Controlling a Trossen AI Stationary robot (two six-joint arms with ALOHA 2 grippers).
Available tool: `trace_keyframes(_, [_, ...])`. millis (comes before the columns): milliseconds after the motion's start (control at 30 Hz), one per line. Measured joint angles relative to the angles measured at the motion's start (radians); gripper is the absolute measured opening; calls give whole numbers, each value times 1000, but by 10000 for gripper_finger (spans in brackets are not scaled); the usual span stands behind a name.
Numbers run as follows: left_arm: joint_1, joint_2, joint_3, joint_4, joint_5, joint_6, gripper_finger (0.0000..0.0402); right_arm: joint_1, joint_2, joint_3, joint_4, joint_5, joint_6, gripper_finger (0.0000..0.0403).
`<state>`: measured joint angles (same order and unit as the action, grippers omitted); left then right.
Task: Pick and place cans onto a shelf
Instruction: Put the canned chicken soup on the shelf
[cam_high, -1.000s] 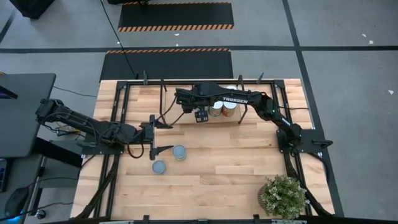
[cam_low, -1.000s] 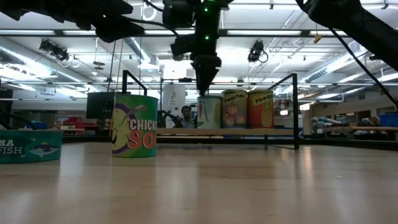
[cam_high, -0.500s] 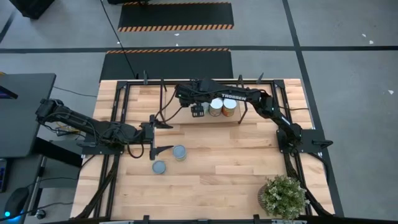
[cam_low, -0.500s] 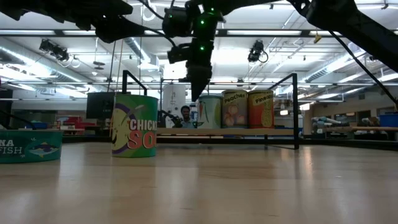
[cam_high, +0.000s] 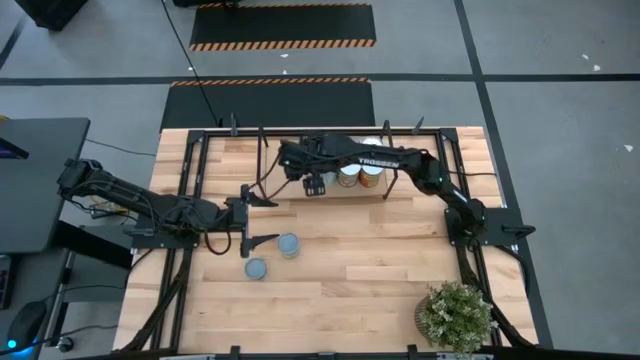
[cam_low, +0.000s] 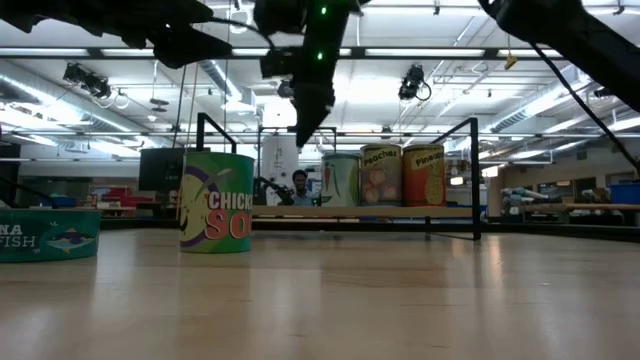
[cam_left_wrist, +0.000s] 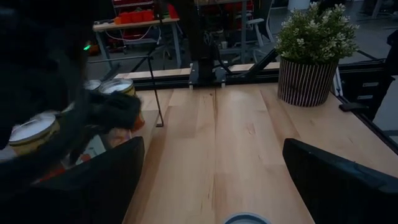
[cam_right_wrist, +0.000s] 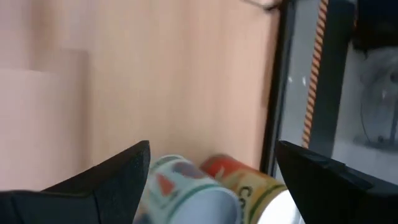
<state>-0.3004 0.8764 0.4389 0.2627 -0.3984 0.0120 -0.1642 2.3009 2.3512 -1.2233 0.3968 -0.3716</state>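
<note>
Right pincer (cam_high: 318, 184) hangs above the shelf (cam_high: 300, 193) near the bench's far edge, just beside the row of three cans (cam_low: 382, 175) standing on the light-wood board; in its wrist view the fingers are spread wide with nothing between them, and a green-white can (cam_right_wrist: 186, 186) and an orange one show below. Left pincer (cam_high: 258, 219) waits over the bench's left half, fingers (cam_high: 264, 200) wide apart and empty, with two loose cans just beside it: a taller one (cam_high: 289, 245) labelled as chicken soup in the low view, and a flat fish tin (cam_high: 256, 268) nearer the front edge. Judging by this, the placing looks done and the step in hand is clearing away from the shelf. To do it well, the right arm should lift straight up until its fingers are above the can tops and the black rail (cam_low: 340, 128), then swing away, so no finger clips a standing can. The next grasp should centre on the soup can, fingers closing on its sides.
</note>
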Motion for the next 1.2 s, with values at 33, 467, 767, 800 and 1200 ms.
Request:
trace_keyframes(33, [0, 0, 0, -6, 3, 4, 389, 14, -9, 0, -7, -14, -5, 355])
trace_keyframes(467, [-33, -54, 0, -187, 49, -27, 389, 245, -53, -87, 40, -236, 197, 350])
trace_keyframes(767, [-89, -72, 0, -297, 50, -75, 389, 328, -51, -190, 160, -230, 216, 339])
trace_keyframes(800, [-91, -71, 0, -303, 50, -75, 389, 334, -51, -190, 165, -233, 216, 339])
trace_keyframes(1200, [-90, -71, 0, -320, 49, -85, 389, 362, -63, -425, 386, -210, 272, 338])
